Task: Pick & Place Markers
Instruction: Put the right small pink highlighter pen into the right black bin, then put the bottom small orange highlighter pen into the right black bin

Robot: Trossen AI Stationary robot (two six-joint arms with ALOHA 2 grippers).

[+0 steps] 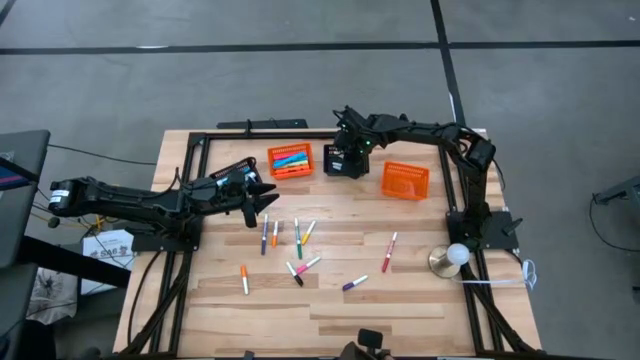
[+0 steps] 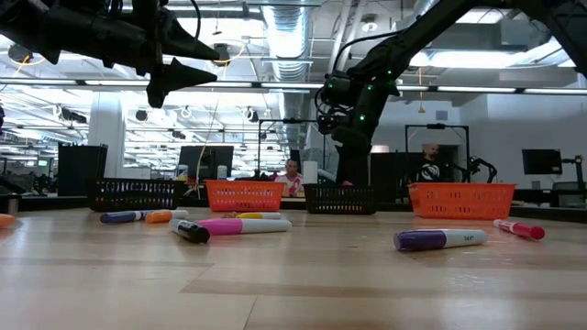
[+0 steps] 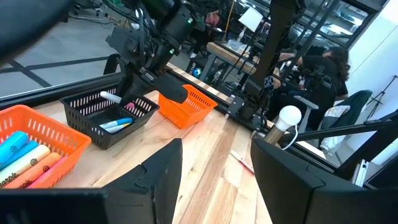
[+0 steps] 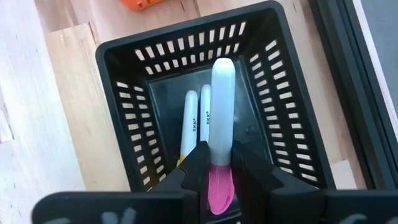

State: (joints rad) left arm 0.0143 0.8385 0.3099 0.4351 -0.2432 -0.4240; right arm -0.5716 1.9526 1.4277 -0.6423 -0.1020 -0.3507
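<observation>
Your right gripper (image 4: pixel 217 163) is pinched on a pink-capped white marker (image 4: pixel 221 106), held directly over the black basket (image 4: pixel 292 112), which has two markers inside. Your left gripper (image 1: pixel 262 197) hovers with fingers apart, holding nothing, near the loose markers (image 1: pixel 297 240) on the table (image 1: pixel 400 310).

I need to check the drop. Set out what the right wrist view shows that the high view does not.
Only the right wrist view: the right gripper shut on a pink-capped white marker, above two markers lying inside the black basket.

Only the high view: the loose markers on the table, and the left gripper open above it.

Both: the black basket and wooden tabletop.
</observation>
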